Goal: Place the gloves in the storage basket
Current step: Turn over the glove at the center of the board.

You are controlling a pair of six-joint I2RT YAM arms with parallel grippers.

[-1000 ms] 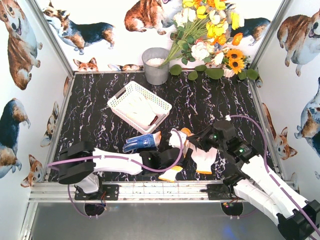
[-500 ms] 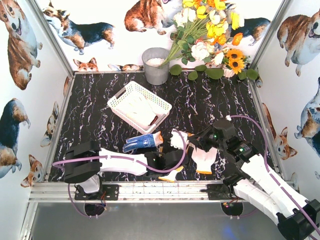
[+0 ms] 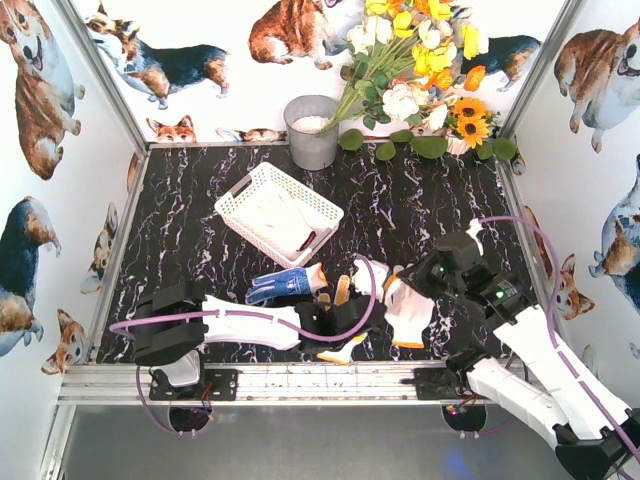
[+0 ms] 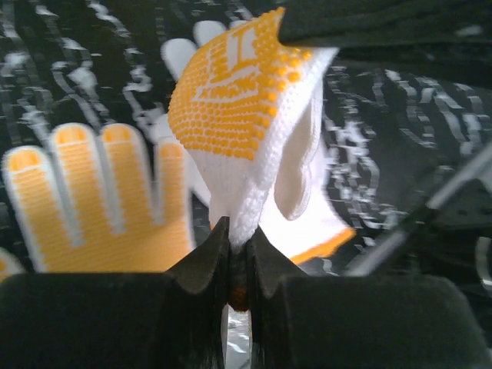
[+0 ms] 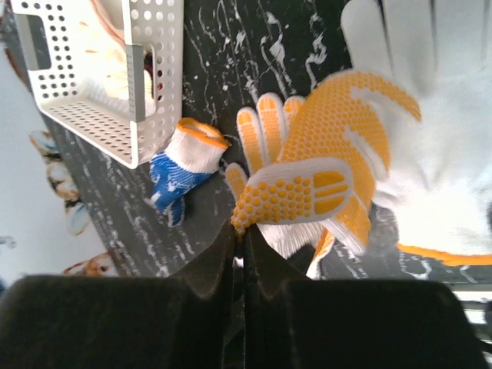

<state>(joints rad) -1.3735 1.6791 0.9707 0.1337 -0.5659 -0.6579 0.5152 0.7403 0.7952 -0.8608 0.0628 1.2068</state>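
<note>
Left gripper (image 4: 238,257) and right gripper (image 5: 240,231) pinch one bumpy orange-dotted white knit glove (image 4: 231,100) | holey white plastic basket (image 3: 305,190) at 11 o'clock | blue-dotted glove (image 3: 278,287) at 9 o'clock

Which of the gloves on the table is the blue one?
The blue-dotted glove, lying loose on the table just in front of the storage basket. The other gloves are white with orange, yellow or red markings; only this one has blue.

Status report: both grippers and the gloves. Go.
Left gripper shut on orange-dotted glove; right gripper shut on one too, maybe the same. Storage basket farther back, holds a white glove. Blue-dotted glove lies flat between; no obstruction seen.
</note>
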